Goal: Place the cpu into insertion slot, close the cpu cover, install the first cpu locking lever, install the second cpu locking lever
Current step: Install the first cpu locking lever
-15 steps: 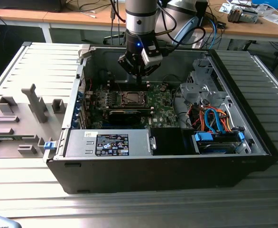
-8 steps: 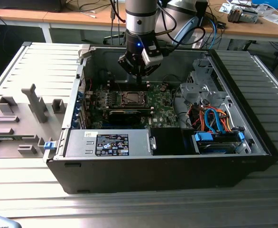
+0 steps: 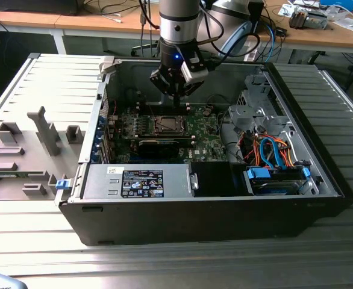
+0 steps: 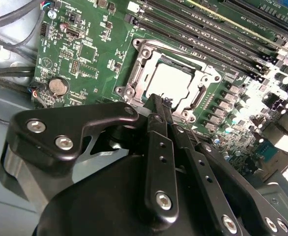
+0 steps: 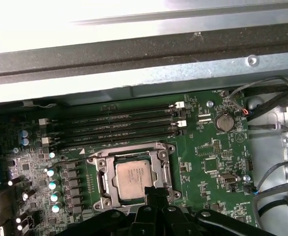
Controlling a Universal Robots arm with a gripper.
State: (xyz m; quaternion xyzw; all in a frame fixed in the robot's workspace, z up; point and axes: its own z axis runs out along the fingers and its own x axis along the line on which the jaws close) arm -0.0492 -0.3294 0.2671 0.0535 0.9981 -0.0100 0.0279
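Over the open computer case (image 3: 224,211), the gripper (image 3: 175,96) hangs above the green circuit board (image 3: 203,129), its fingers (image 4: 159,147) pressed together and holding nothing.

Both wrist views show the cpu (image 5: 134,178) lying flat in the insertion slot (image 5: 102,173), the cpu cover (image 4: 203,73) shut around it, fingertips at the socket's edge. Narrow black slots (image 5: 119,129) run beside it.

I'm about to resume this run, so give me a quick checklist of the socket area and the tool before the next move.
1. cpu seated in the insertion slot: ok.
2. cpu cover down around the chip: ok, it looks flat.
3. Locking levers latched: cannot tell.
4. tool closed and carrying nothing: ok.
5. Tool tip at the socket's edge, touching or not: cannot tell.
6. Memory slots clear of the tool: ok.
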